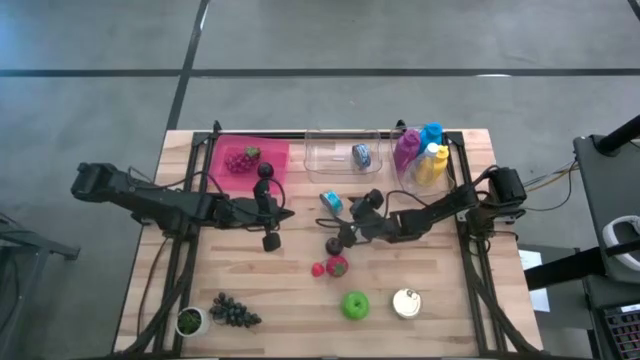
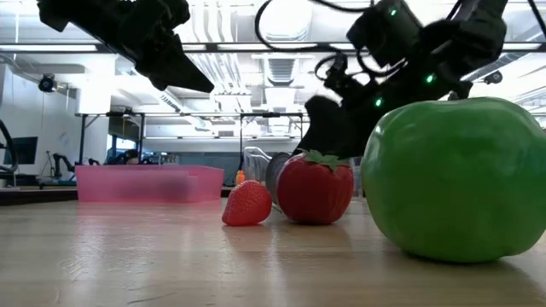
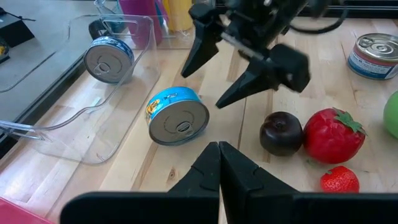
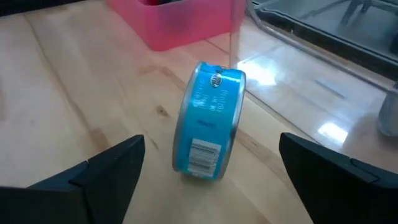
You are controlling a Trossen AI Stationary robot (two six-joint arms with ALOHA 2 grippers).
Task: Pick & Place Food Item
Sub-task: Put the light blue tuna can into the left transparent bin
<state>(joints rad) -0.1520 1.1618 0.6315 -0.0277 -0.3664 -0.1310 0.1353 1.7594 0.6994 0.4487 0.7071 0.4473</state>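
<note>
The blue can (image 4: 208,127) stands on its rim on the wooden table (image 1: 440,300), just beside the clear tray (image 1: 335,155), with the right gripper (image 3: 233,71) near it, fingers spread wide and empty, while the left gripper (image 3: 219,163) hovers nearby, fingers pressed together.

A green apple (image 1: 355,305) sits near a silver tin (image 1: 406,303); dark grapes (image 1: 234,312) lie beside a small potted plant (image 1: 190,321).
</note>
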